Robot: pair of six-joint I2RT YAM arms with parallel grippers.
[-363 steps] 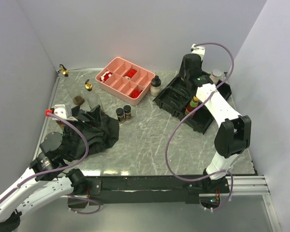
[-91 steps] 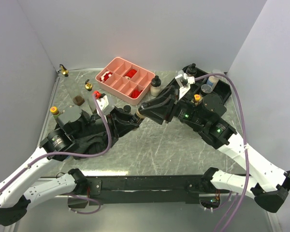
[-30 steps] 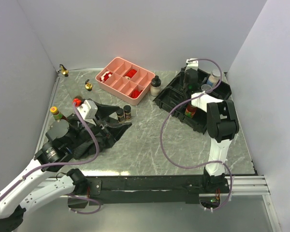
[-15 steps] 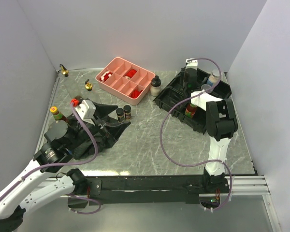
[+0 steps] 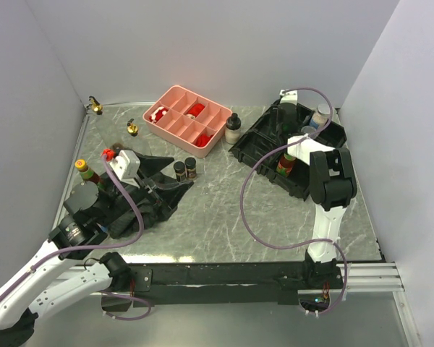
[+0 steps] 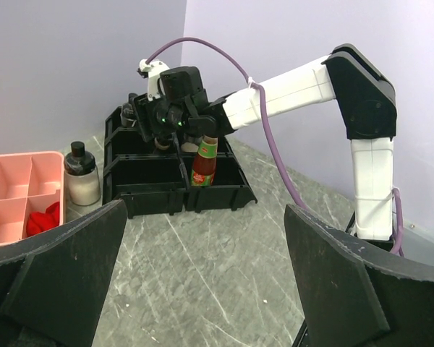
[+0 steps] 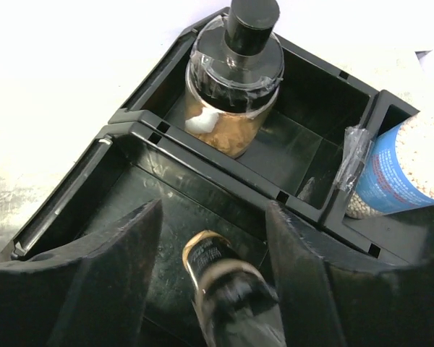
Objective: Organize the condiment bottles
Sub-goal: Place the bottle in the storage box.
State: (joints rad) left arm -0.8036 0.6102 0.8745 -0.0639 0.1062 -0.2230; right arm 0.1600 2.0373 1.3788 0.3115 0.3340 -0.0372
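Note:
In the right wrist view my right gripper stands open inside the black organizer, astride a blurred black-lidded dark spice jar that leans in the near compartment. A second spice jar stands in the compartment behind, beside a blue-labelled shaker. A yellow-capped sauce bottle stands in the organizer's front. My left gripper is wide open by two dark jars; nothing is held between its fingers. Gold-spouted bottles and a sauce bottle stand at the left.
A pink compartment tray with red pieces sits at the back. A black-lidded pale bottle stands between it and the organizer. The black cloth lies under my left arm. Walls close in the table on three sides.
My right jaws have spread apart from the dark spice jar, which now sits loose between them. My left gripper has drifted slightly left, still open.

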